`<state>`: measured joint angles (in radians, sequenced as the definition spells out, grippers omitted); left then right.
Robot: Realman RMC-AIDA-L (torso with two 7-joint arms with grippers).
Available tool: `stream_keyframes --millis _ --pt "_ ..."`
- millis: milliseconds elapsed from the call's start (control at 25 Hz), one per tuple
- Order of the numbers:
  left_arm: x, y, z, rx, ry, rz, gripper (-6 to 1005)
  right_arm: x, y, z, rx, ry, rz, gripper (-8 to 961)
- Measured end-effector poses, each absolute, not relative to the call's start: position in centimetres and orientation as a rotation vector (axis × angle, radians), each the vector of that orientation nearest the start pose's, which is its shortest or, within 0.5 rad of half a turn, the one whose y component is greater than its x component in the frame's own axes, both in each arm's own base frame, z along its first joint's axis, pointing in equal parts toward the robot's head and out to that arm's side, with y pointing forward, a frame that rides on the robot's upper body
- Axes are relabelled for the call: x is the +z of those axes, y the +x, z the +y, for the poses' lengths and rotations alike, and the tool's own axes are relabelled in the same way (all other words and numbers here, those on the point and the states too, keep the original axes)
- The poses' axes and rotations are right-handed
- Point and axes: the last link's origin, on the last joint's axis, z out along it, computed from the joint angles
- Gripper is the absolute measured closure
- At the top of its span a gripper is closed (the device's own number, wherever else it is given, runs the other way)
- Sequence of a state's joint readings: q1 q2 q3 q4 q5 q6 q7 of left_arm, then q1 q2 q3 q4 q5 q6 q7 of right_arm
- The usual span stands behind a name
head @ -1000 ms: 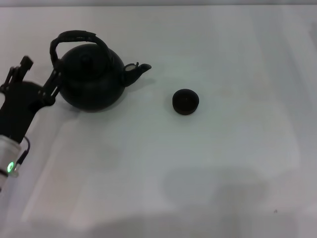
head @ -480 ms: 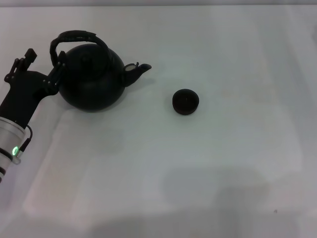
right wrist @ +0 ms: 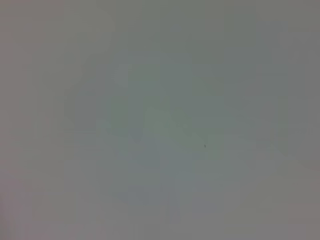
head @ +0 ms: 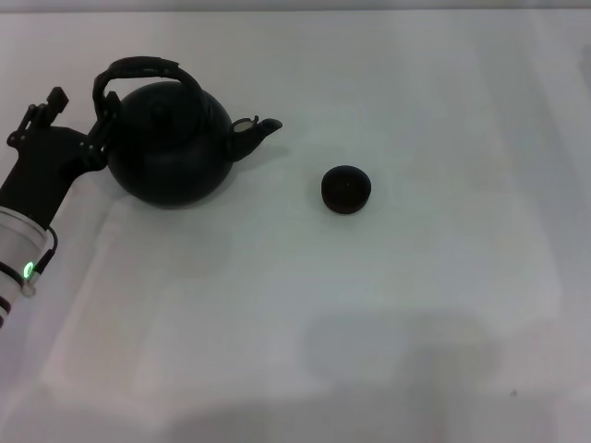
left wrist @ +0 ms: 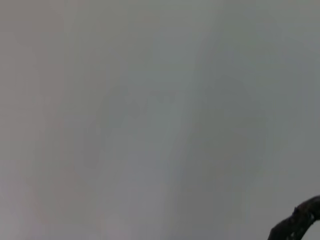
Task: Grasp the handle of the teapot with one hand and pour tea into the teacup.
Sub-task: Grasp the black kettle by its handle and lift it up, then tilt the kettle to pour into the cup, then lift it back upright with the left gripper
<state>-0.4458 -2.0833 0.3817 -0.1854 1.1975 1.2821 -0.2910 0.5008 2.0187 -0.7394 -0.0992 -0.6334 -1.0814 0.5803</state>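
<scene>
1. The large round matte-black teapot (head: 172,143) stands upright at the far left of the white tabletop (head: 388,305). Its short curved spout (head: 257,130) points right and its arched overhead handle (head: 140,73) rises over the knobbed lid.
2. The tiny squat dark brown-black teacup (head: 346,189) sits to the right of the teapot, a little nearer, well apart from the spout. Whether it holds tea cannot be told.
3. The left gripper (head: 78,129) is at the teapot's left side, level with the handle's left foot, its fingers spread apart. One finger lies against or just beside that foot; the other stands out to the left. It holds nothing.
4. The handle arches left to right, in line with the spout, and lies to the right of and above the gripper. My judgement: the grasp needs the gripper only to close on the handle's left foot, about where it is now.
5. The left arm is much the nearer; the right gripper is out of view.
</scene>
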Motion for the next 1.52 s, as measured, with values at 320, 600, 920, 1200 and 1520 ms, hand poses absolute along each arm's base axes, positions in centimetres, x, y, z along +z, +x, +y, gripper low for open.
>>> stream_keyframes --millis 320,600,920,1200,1520 --pt "-5.1 -33.1 29.5 -0.759 -1.738 -0.706 343 5.4 36.1 36.1 0.826 -1.429 0.762 124" --pt "-4.9 -32.8 29.9 -0.773 -1.738 -0.693 661 5.4 36.1 36.1 0.826 -1.430 0.763 124" --pt "-4.1 -32.2 30.2 -0.820 -1.726 -0.640 869 5.4 36.1 36.1 0.837 -1.426 0.774 124" --pt "-2.1 -31.7 31.1 -0.885 -1.702 -0.559 870 5.4 36.1 36.1 0.837 -1.426 0.774 124" --pt "0.1 -28.9 34.9 -0.912 -1.806 -0.350 871 5.4 36.1 36.1 0.837 -1.426 0.774 124"
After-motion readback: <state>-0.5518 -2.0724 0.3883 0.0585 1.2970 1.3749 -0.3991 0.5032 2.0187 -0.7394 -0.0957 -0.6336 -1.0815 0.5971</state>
